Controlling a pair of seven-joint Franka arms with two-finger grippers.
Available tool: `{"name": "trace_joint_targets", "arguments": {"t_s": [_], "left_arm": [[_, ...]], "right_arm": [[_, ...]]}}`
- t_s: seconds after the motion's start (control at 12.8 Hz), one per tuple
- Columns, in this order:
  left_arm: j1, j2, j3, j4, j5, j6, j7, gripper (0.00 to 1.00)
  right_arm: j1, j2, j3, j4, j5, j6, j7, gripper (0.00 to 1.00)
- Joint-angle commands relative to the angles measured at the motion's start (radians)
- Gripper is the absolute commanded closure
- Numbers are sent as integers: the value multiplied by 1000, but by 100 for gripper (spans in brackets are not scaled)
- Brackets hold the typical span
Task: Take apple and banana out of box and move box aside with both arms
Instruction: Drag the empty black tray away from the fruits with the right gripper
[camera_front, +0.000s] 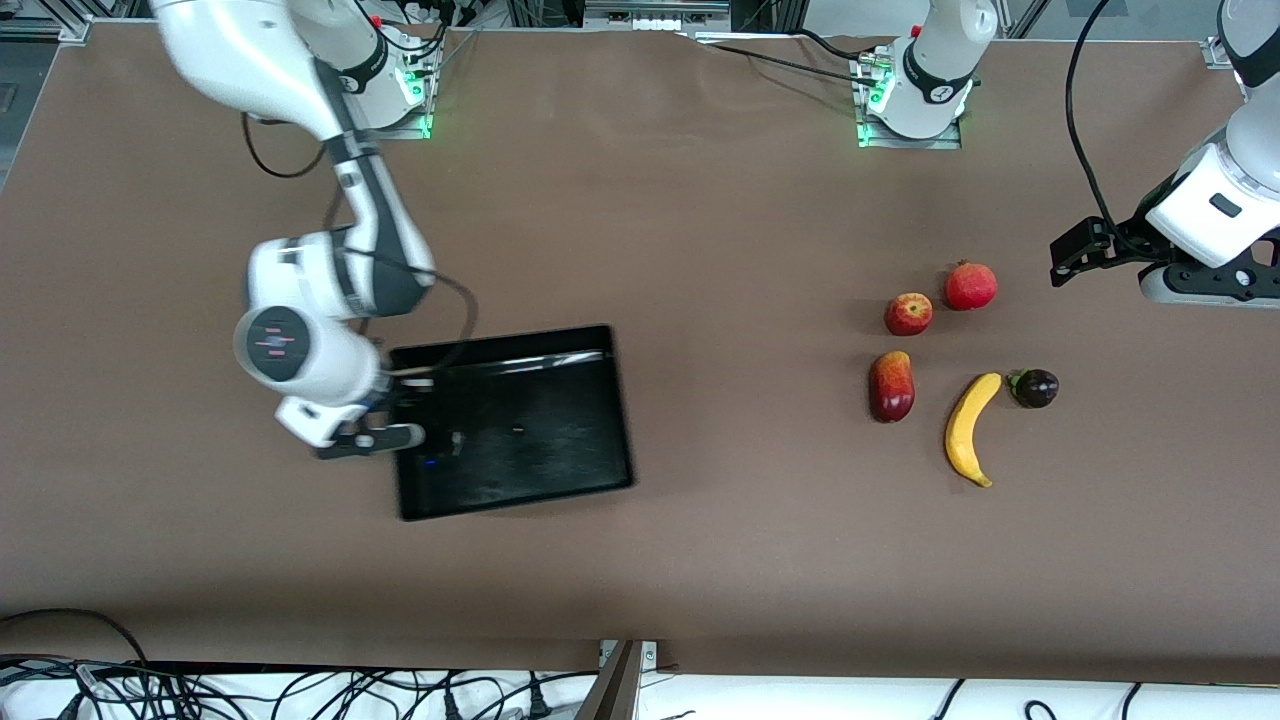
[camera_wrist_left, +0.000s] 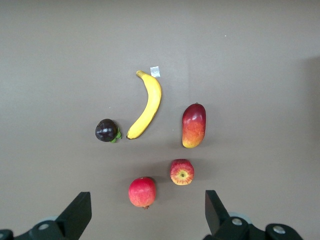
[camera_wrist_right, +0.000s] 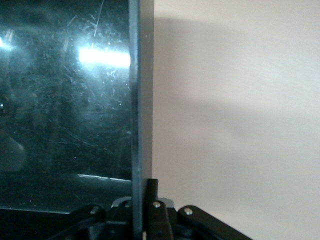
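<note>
One arm alone has the box (camera_front: 520, 425) in the front view: the right gripper (camera_front: 395, 437) pinches the wall at the right arm's end, so the tray could pivot or slip free while the left gripper (camera_front: 1075, 252) waits by the fruit. From the left wrist, its jaws gape wide and empty above the apple (camera_wrist_left: 182, 171) and banana (camera_wrist_left: 146, 105), both already out on the surface (camera_wrist_left: 260, 60). From the right wrist, jaws sit clamped tight on the thin box wall (camera_wrist_right: 140, 100).
</note>
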Motion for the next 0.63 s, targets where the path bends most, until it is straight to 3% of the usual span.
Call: {"name": "trace_joint_targets", "arguments": {"t_s": [0.0, 0.23, 0.55], "left_arm": [[0, -15, 0, -17, 14, 5, 3, 0], [0, -14, -4, -7, 14, 4, 4, 0], [0, -6, -1, -4, 14, 2, -5, 0]], "right_arm": [[-106, -150, 21, -248, 42, 113, -161, 100], [-229, -196, 21, -383, 105, 193, -324, 100], [-303, -216, -21, -426, 109, 211, -381, 100]]}}
